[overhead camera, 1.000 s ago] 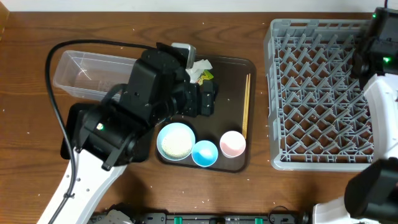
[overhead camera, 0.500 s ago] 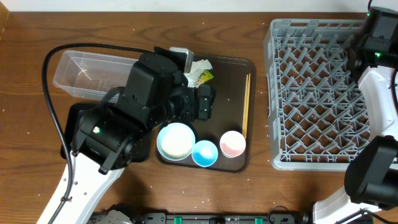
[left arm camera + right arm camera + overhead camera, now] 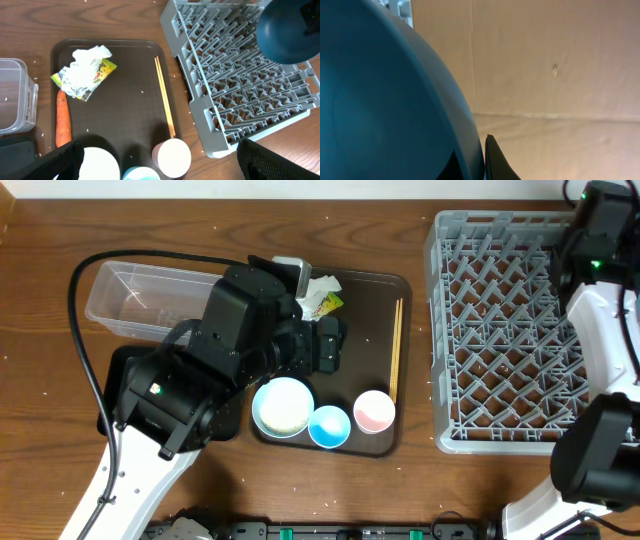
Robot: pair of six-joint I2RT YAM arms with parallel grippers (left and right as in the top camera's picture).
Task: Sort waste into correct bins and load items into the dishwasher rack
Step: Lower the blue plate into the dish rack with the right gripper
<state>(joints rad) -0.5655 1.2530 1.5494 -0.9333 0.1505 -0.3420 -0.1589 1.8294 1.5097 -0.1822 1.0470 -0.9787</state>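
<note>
A: Right fingers (image 3: 495,162) clamp the blue plate (image 3: 287,30) by its rim; it hangs over the far corner of the rack (image 3: 240,90).
B: So the rack lies straight below them?
A: I judge so, and that arm is nearer. Left fingers (image 3: 280,160) gape wide, the wrapper (image 3: 85,75) ahead of them. Its print is too small to read.

A brown serving tray (image 3: 368,320) rests on the wooden table (image 3: 60,240).

left arm reaches from lower left to the overhead frame's centre, its gripper (image 3: 328,345) spread wide. right arm runs up the right edge, its gripper (image 3: 482,162) clamped on the dark-blue plate (image 3: 285,30).
</note>
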